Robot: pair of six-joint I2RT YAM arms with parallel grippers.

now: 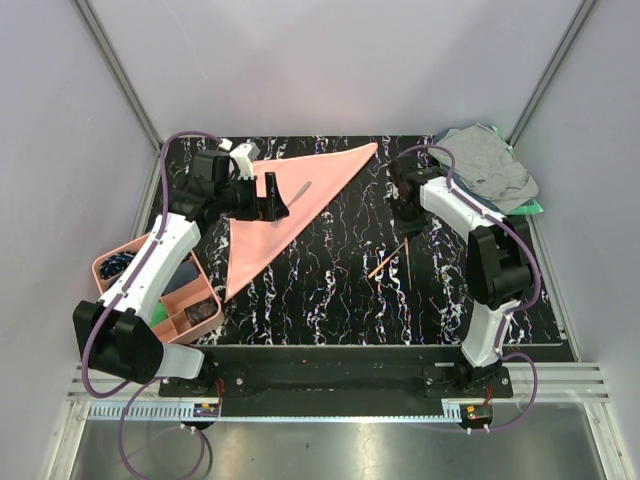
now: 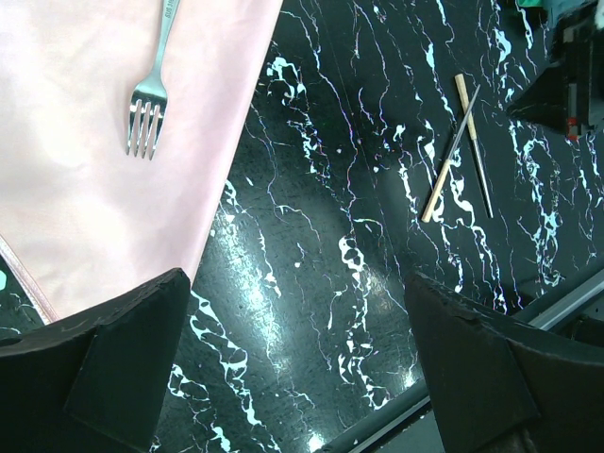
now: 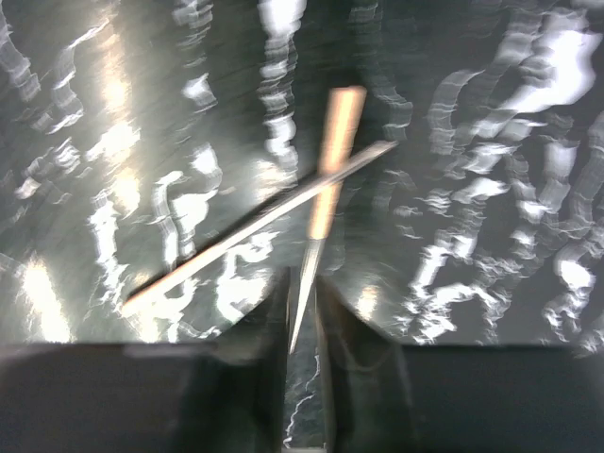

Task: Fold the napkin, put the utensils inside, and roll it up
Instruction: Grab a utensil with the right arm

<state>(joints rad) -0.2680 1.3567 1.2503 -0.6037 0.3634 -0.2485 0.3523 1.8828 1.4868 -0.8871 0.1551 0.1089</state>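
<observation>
left end effector (image 2: 297, 278) spread wide, fork (image 2: 151, 94) on napkin (image 2: 75, 208)

the black, white-veined table (image 1: 330, 290) carries a pink napkin (image 1: 290, 200) far left, two crossed sticks (image 1: 392, 260) right of centre, a pink tray (image 1: 180, 297) at its left edge, and a grey cloth (image 1: 490, 165) over a green cloth (image 1: 530, 208) in the far right corner.

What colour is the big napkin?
The napkin is plain salmon pink, clearest from the top view.
</observation>
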